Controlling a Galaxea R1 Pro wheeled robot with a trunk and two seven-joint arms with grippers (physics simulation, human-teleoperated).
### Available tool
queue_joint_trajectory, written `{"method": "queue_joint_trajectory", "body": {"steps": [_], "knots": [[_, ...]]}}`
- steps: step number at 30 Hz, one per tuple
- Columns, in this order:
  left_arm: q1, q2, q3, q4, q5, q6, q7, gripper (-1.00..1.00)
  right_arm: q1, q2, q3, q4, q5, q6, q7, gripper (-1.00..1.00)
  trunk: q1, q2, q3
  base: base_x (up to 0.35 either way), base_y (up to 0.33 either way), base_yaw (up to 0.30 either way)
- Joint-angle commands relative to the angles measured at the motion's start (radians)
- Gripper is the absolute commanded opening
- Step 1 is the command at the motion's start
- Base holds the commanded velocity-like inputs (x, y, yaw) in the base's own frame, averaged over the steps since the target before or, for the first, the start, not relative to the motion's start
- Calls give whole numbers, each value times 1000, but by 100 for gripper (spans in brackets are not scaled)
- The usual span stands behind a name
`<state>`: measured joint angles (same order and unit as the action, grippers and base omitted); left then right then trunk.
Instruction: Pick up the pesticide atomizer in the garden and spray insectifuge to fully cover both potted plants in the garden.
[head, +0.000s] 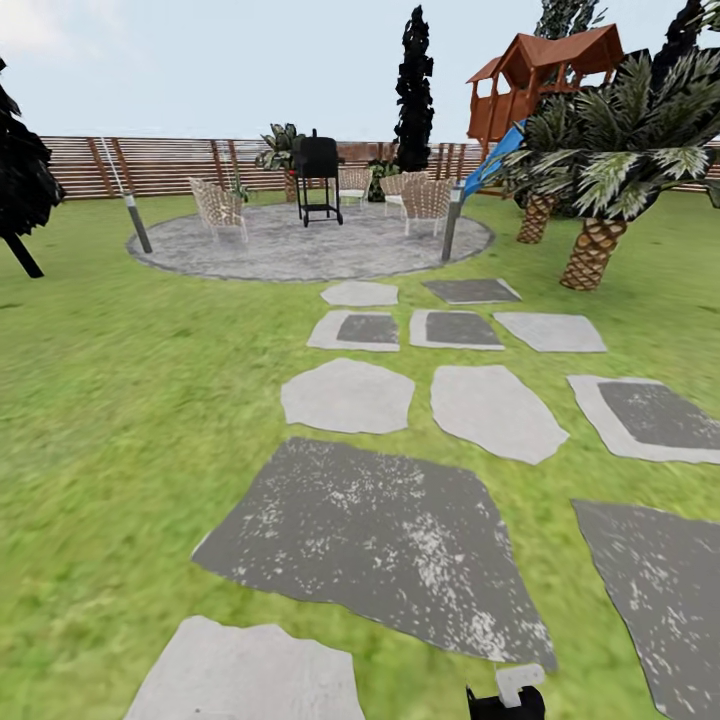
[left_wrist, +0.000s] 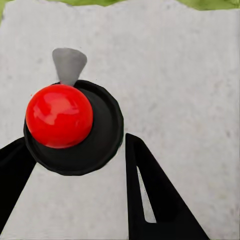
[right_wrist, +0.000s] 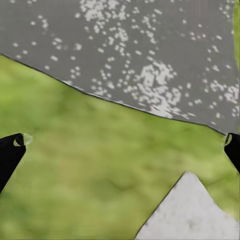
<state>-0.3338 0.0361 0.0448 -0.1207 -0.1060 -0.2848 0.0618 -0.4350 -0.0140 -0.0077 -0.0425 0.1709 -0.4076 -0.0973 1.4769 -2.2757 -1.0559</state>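
The sprayer (left_wrist: 70, 125) is held upright over a pale slab (left_wrist: 175, 75), seen from above, between the left gripper's (left_wrist: 80, 165) fingers. The right gripper (right_wrist: 120, 142) hangs open over grass (right_wrist: 100, 165).

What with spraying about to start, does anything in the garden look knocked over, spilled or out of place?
Nothing looks toppled or spilled. The atomizer, red-capped and upright, is held over a pale stepping slab in the path, between the fingers of the left end effector.
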Motion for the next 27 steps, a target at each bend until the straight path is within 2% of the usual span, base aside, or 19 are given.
{"method": "queue_joint_trajectory", "body": {"steps": [1, 27], "knots": [[-1, 0, 5, 2, -11, -4, 4, -100, -1, 0, -1, 1, 10, -2, -7, 100, 0, 0, -1, 339, 0, 0], [-1, -1, 4, 1, -11, -4, 4, -100, 0, -3, -2, 1, 11, -3, -7, 100, 0, 0, -1, 338, 0, 0]]}}
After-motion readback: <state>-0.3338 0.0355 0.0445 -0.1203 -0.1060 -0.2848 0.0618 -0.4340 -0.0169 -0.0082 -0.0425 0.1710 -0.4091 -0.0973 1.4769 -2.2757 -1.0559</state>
